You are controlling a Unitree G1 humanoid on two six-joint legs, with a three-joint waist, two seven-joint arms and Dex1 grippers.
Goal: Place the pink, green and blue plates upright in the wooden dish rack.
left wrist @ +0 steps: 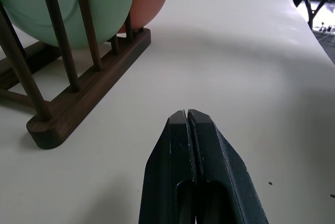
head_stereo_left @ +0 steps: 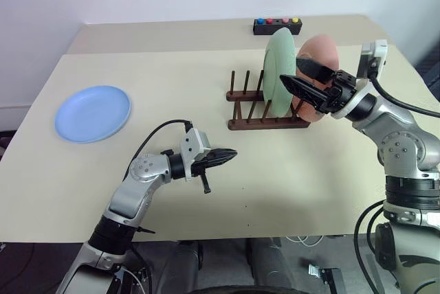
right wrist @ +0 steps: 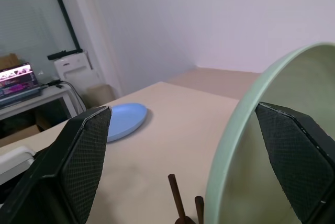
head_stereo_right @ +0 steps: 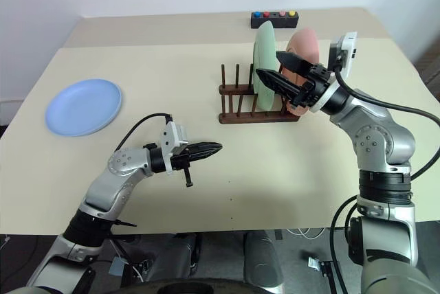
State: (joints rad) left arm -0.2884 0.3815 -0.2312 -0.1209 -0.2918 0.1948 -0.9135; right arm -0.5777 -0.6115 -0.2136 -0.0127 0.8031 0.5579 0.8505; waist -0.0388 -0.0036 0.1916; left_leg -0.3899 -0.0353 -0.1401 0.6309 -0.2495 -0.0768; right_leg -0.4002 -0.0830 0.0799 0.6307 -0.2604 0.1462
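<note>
Writing you can read is nowhere on the plates, rack or table; the black box (head_stereo_left: 277,26) at the table's far edge carries only coloured buttons.

Your right gripper (head_stereo_right: 280,69) stands wide open beside the wooden dish rack (head_stereo_left: 267,107), one finger on each side of the green plate's (head_stereo_left: 279,69) rim, and you cannot tell whether either finger touches it. Your left gripper (head_stereo_left: 229,155) is closed tight and empty, held above the table (head_stereo_left: 206,74) towards its near edge, pointing right, past the rack's near side.

The green plate stands upright between the pegs in the rack's right half. The pink plate (head_stereo_left: 322,54) stands upright just behind it, at the rack's right end. The blue plate (head_stereo_left: 93,112) lies flat near the table's left edge, well apart from the rack.
</note>
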